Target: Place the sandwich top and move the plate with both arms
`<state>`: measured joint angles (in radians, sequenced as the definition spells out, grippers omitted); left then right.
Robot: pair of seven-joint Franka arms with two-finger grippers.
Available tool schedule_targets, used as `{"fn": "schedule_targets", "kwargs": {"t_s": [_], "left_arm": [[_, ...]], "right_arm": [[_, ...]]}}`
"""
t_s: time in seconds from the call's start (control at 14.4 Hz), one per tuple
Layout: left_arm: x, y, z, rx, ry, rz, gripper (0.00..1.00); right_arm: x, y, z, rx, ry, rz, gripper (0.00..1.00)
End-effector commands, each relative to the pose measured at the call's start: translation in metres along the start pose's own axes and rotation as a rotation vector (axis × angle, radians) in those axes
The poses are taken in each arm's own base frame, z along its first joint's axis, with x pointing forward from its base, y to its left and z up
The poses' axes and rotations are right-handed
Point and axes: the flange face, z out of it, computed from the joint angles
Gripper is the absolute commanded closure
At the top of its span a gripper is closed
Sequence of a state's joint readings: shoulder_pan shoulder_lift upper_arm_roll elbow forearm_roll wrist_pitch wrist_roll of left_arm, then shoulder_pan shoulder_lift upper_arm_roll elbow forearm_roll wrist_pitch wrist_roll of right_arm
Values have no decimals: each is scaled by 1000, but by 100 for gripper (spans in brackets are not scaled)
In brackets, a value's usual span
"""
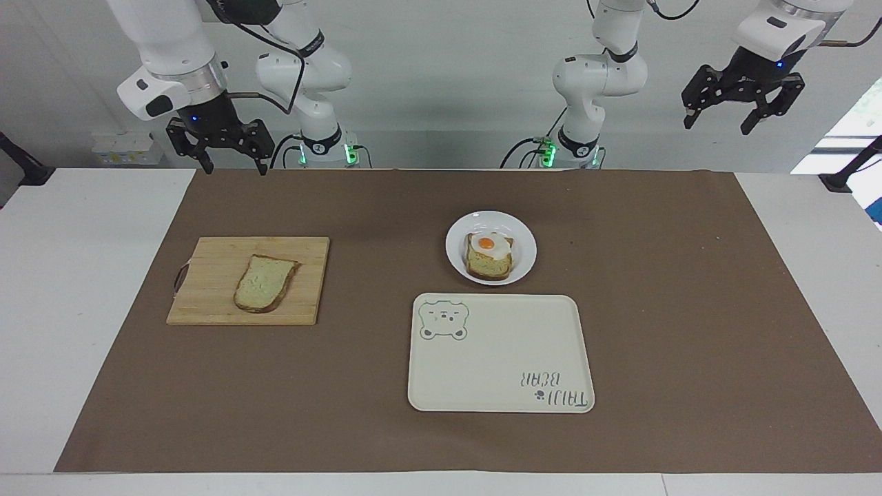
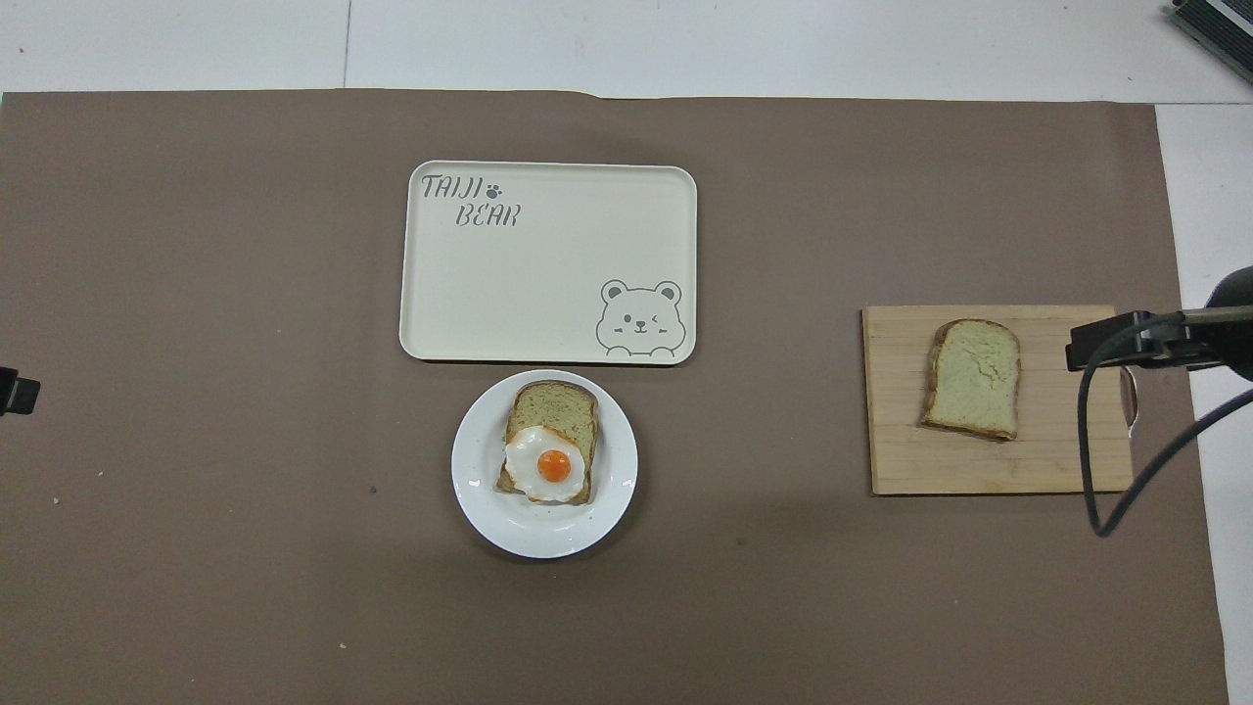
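Brown paper covers most of my white table [image 1: 83, 289], and both arms are up in the air near their bases. My right gripper [image 1: 231, 165] hangs with fingers pointing down and spread wide, holding nothing, high above the wooden cutting board [image 1: 213, 303], near its handle end. My left gripper [image 1: 723, 124] is raised higher at the left arm's end, fingers splayed wide and empty too, well apart from everything on the table.

Taking the board as my landmark: the sandwich top [image 1: 264, 283], a pale speckled bread slice with a brown crust and one rounded end, lies flat on it, roughly in the middle. From overhead I see a black cable and bracket [image 2: 1126, 343] of the right arm overlapping the board's edge toward the right arm's end; the slice [image 2: 974, 377] itself shows uncovered.

Well apart from the board, toward the left arm's end, sits the small round white plate [image 1: 458, 255] carrying a bread slice topped with a fried egg [image 1: 488, 242]. Just beside the plate, farther from the robots than it, lies the cream rectangular tray with a bear print [image 1: 503, 351], bare. Open brown paper lies between board and plate.
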<state>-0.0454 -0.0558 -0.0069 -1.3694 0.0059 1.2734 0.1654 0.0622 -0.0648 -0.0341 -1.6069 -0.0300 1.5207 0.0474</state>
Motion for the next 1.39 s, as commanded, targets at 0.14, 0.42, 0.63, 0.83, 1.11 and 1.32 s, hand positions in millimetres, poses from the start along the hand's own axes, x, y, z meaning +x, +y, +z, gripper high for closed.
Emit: {"fn": "schedule_targets", "kwargs": {"t_s": [0.14, 0.42, 0.63, 0.83, 1.11, 1.32], "left_arm": [[-4, 4, -1, 3, 12, -1, 0], [-4, 4, 0, 1, 13, -6, 0], [-4, 4, -1, 1, 14, -10, 0], [-4, 4, 0, 1, 13, -10, 0], [-4, 6, 0, -5, 13, -9, 0], [-4, 7, 0, -14, 13, -4, 0]], "right_arm": [[-3, 4, -4, -5, -5, -20, 0], [-3, 4, -3, -5, -6, -20, 0], [-3, 4, -4, -5, -5, -20, 0], [-3, 4, -4, -5, -5, -20, 0], [-3, 4, -4, -5, -5, -20, 0], [-3, 4, -4, -5, -5, -20, 0]]}}
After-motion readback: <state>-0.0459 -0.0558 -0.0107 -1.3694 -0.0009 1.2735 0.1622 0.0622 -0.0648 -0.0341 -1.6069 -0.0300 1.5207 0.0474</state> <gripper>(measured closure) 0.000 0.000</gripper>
